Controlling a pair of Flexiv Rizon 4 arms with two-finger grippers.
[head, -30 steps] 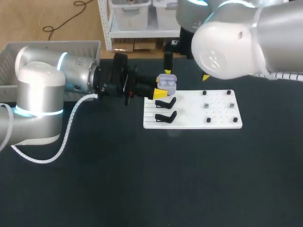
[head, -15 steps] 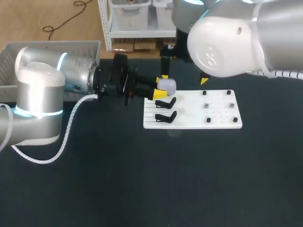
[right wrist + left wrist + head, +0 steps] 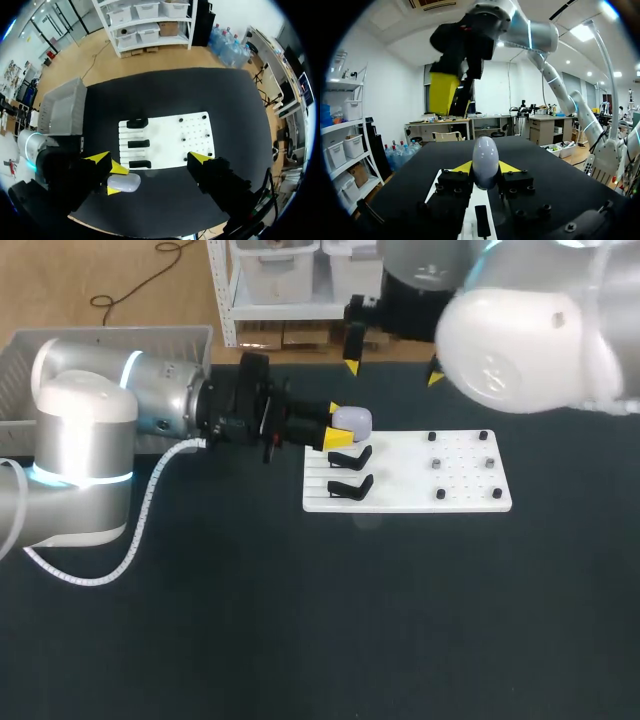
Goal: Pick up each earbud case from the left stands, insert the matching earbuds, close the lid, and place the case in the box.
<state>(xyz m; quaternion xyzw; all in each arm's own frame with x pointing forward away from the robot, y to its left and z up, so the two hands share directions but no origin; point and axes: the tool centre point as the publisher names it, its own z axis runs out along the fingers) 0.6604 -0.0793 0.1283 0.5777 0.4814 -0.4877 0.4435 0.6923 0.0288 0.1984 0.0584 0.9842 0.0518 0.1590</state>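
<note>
Lavender earbud case [image 3: 351,420], lid closed, is clamped between the fingers of the left gripper [image 3: 338,425] at the white board [image 3: 470,490] corner, while the right gripper [image 3: 392,372] hangs wide open and empty; I would hold the case firmly and level on the way to the grey box [image 3: 100,333].

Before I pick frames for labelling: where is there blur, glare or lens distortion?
Head view: the right arm near the lens is blurred; the earbud case and white board are sharp. Left wrist view: fisheye bending, glaring ceiling lights, the case sharp. Right wrist view: the table's edges bow, no glare.
</note>
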